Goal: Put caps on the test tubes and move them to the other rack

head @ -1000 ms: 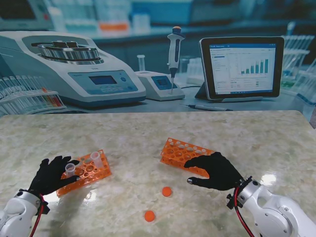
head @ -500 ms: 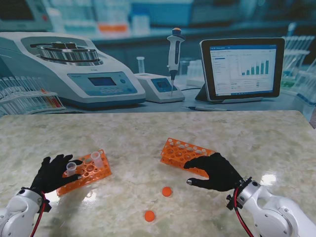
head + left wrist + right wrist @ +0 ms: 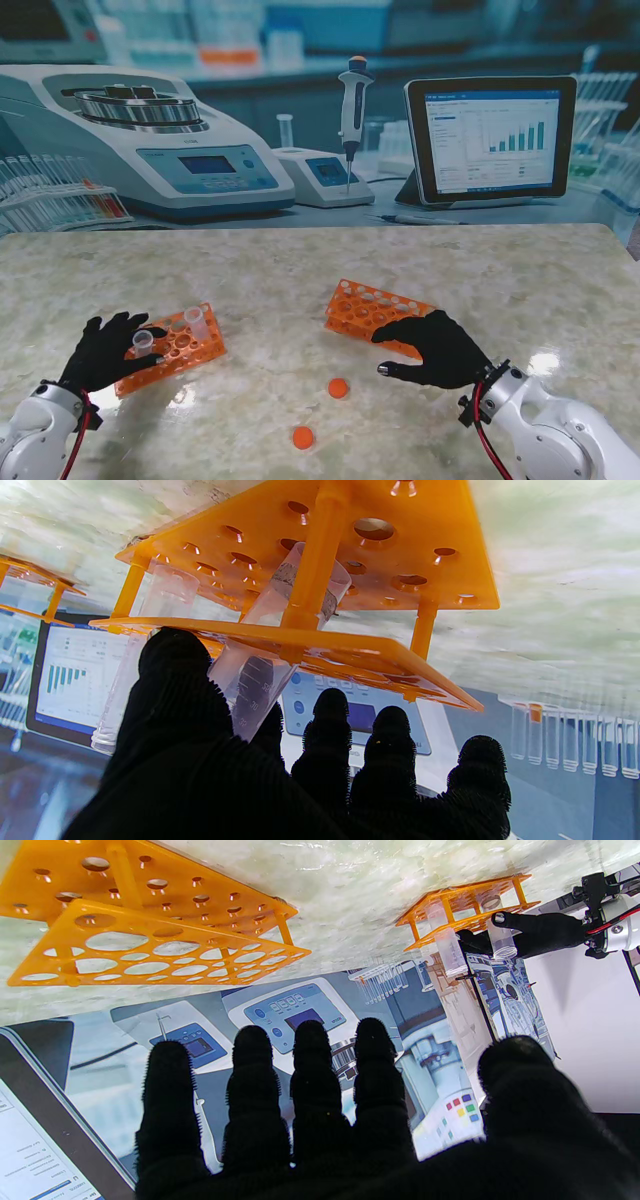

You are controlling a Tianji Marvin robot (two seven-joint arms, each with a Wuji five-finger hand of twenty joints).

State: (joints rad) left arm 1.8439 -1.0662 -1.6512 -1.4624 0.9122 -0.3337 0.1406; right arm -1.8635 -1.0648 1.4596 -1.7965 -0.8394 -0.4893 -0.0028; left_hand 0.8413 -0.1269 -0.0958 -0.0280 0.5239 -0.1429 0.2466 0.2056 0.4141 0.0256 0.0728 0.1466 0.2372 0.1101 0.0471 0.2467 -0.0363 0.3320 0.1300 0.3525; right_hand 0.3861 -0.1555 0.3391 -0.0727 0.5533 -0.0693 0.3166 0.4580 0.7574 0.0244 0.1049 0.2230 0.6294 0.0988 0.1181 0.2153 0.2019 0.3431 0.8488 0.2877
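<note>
At the lower left of the stand view the left hand (image 3: 103, 352) lies against the near-left end of the left rack (image 3: 172, 350), its fingers spread around the nearer test tube (image 3: 143, 343). The left wrist view shows the thumb (image 3: 172, 680) lying along that tube (image 3: 250, 680) while the other fingertips (image 3: 330, 715) stand apart from it, so the hand looks loosely cupped, and I cannot tell whether it truly grips the tube. A second tube (image 3: 196, 323) stands uncapped farther back in the same rack. Toward the lower middle of the frame two orange caps (image 3: 338, 387) (image 3: 302, 437) lie on the marble table (image 3: 520, 280), well apart from either tube. Right of centre sits the second rack (image 3: 375, 311), its holes all vacant in the right wrist view (image 3: 150, 955). The right hand (image 3: 435, 348) hovers at that rack's near-right corner, fingers extended and apart, holding nothing. By my judgement the task is at its first step: seizing a tube for capping. The next move calls for the left hand to close firmly on the near tube and draw it straight up out of its hole, while the right hand shifts toward the lower middle of the frame to pinch the nearer cap.
</note>
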